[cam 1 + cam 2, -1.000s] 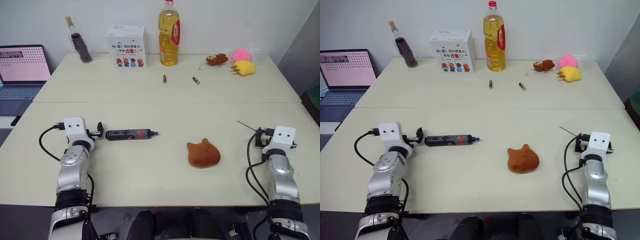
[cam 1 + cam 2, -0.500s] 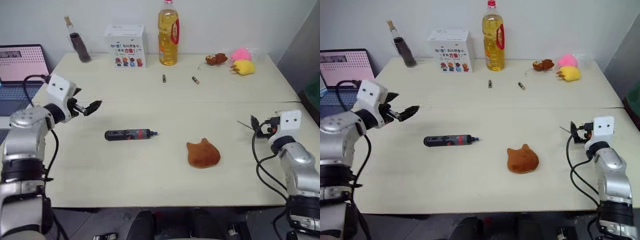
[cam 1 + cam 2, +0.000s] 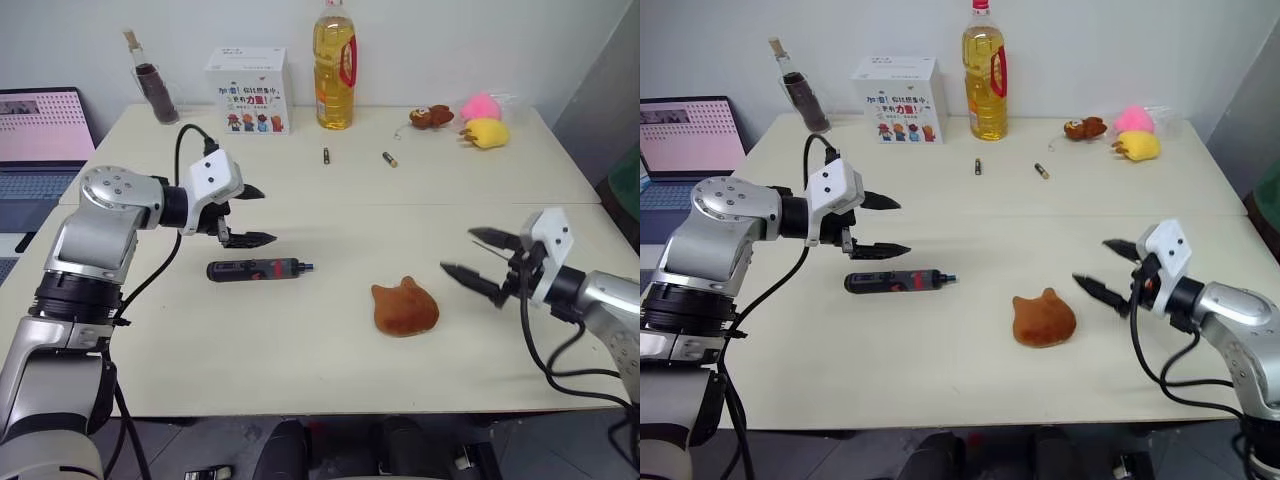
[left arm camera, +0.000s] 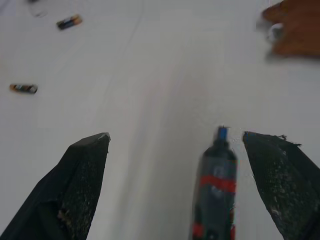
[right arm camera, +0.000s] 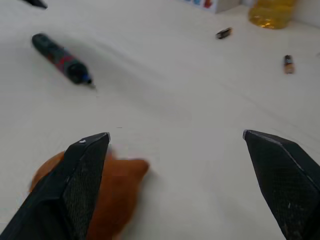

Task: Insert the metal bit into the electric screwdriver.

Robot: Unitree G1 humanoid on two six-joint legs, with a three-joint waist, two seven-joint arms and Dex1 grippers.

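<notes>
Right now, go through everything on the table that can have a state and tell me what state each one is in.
electric screwdriver: lying flat on the table, not held.
left gripper: open, empty, above the screwdriver.
right gripper: open, empty.
oil bottle: upright, cap on.
dark glass bottle: upright, stoppered.
laptop: open, screen lit.
box: upright, closed.

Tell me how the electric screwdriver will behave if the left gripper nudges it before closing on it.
The electric screwdriver lies on its side on the bare table; its slim round body will probably roll if touched off-centre. It looks rigid, so it should shift as one piece rather than bend. With the left gripper open just above it, squeezing across the body seems safer than pushing.
</notes>
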